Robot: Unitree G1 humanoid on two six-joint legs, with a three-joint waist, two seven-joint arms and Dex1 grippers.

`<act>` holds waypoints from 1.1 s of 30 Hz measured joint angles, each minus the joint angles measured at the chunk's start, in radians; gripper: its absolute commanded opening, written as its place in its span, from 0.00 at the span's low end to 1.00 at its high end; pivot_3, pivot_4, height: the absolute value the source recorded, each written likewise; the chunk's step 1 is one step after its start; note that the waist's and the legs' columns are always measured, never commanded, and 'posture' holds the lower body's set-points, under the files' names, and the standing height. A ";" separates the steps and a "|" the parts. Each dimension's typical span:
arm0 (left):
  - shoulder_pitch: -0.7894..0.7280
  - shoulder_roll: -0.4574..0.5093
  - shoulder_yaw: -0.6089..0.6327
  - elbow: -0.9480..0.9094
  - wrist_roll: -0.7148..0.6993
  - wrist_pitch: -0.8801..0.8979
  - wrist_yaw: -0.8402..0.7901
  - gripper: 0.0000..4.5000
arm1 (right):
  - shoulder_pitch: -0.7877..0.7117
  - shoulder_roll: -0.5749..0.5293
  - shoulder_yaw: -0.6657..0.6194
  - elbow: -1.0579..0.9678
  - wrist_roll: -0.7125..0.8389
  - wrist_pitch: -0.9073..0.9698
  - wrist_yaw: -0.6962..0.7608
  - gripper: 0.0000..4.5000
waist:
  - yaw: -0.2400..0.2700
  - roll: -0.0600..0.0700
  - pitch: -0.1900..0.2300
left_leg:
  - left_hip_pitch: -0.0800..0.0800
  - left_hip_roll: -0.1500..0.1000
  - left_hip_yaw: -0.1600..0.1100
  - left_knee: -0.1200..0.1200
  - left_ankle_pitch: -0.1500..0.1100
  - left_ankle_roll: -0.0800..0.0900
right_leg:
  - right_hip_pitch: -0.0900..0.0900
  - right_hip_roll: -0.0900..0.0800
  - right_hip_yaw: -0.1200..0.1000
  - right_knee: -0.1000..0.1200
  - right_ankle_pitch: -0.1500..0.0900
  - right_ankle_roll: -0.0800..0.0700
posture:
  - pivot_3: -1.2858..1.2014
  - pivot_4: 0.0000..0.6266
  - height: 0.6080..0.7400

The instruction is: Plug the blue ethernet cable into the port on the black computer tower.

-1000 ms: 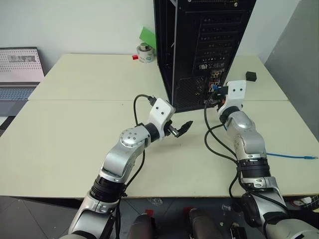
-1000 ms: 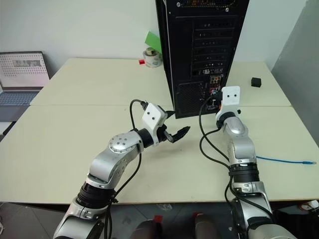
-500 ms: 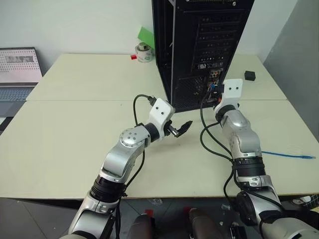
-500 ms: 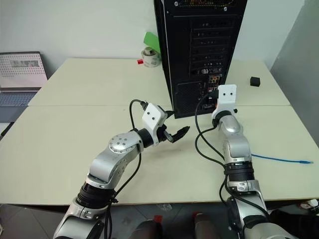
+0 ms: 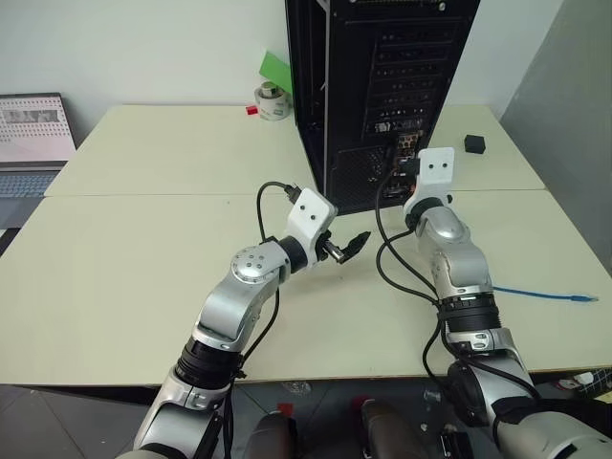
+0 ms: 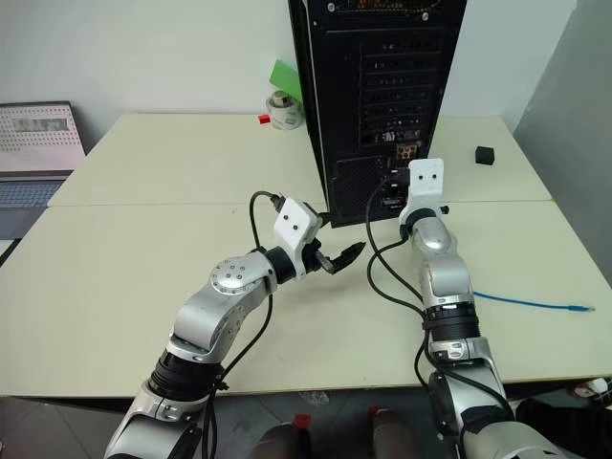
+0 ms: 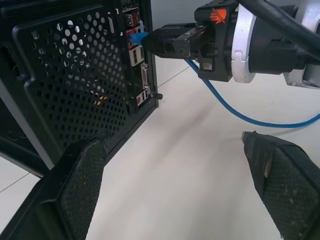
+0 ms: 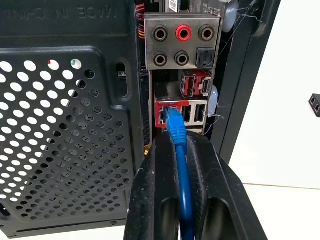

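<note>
The black computer tower (image 5: pixel 382 86) stands upright at the table's far middle, its rear panel facing me. My right gripper (image 8: pixel 177 145) is shut on the blue ethernet cable (image 8: pixel 182 175) just behind its plug. The plug's tip (image 8: pixel 171 116) sits at the mouth of the port (image 8: pixel 164 106), in the red-edged block under the audio jacks; how deep it is I cannot tell. The rest of the cable (image 5: pixel 545 294) trails over the table to the right. My left gripper (image 5: pixel 346 246) hangs open near the tower's lower corner, holding nothing.
A small black cube (image 5: pixel 474 143) lies right of the tower. A tape roll (image 5: pixel 274 100) and a green sheet (image 5: pixel 275 69) sit behind the tower's left side. A laptop (image 5: pixel 33 134) stands at the far left. Black arm cords (image 5: pixel 392 258) loop beside my right forearm.
The camera has shifted a little. My right gripper has edged nearer the rear panel with the cable. The left arm has stayed still.
</note>
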 measured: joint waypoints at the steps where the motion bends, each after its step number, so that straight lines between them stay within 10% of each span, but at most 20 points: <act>1: 0.001 0.000 0.000 0.000 0.002 0.000 0.001 0.99 | 0.000 0.000 0.000 0.001 0.000 -0.001 0.000 0.00 | 0.000 0.000 0.000 | 0.000 0.000 0.000 0.000 0.000 0.000 | 0.000 0.000 0.000 0.000 0.000 0.000 | 0.52 0.24 1.00; 8: 0.004 -0.003 0.000 0.000 0.014 0.000 0.002 0.99 | -0.001 -0.002 0.001 0.009 0.000 -0.008 0.008 0.00 | -0.001 0.000 0.000 | 0.000 0.000 0.000 0.000 0.000 0.000 | 0.000 0.000 0.000 0.000 0.000 0.000 | 0.52 0.24 1.00; 26: 0.010 0.072 0.032 0.022 0.062 -0.026 -0.009 1.00 | 0.142 -0.204 0.016 -0.258 0.083 0.146 0.270 0.90 | 0.008 0.000 0.000 | -0.003 -0.001 -0.001 0.000 0.000 0.000 | -0.002 -0.001 -0.001 -0.001 0.000 0.000 | 0.52 0.24 1.00; 33: -0.024 0.196 0.123 0.090 0.051 -0.084 -0.115 1.00 | 0.226 -0.405 -0.058 -0.337 0.186 0.169 0.489 0.99 | 0.011 0.000 0.000 | -0.003 -0.001 -0.001 0.000 0.000 0.000 | -0.002 0.000 -0.002 -0.001 0.000 0.000 | 0.52 0.24 1.00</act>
